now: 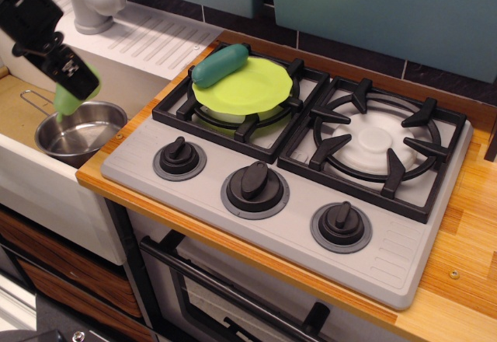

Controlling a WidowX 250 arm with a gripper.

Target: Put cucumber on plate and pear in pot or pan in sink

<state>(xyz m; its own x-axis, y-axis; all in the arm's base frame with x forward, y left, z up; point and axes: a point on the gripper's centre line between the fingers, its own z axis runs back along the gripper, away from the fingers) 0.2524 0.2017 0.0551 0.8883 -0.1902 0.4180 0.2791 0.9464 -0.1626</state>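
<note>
While the cucumber lies on the plate's far-left rim, the pear is pinched, thin end down, by the gripper above the saucepan in the sink.

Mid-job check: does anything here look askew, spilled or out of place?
Nothing spilled or damaged. The cucumber lies at the back-left rim of the plate, overhanging it a little. The plate itself sits on the stove grate. The gripper holds the pear, narrow end down, above the saucepan in the sink.
</note>
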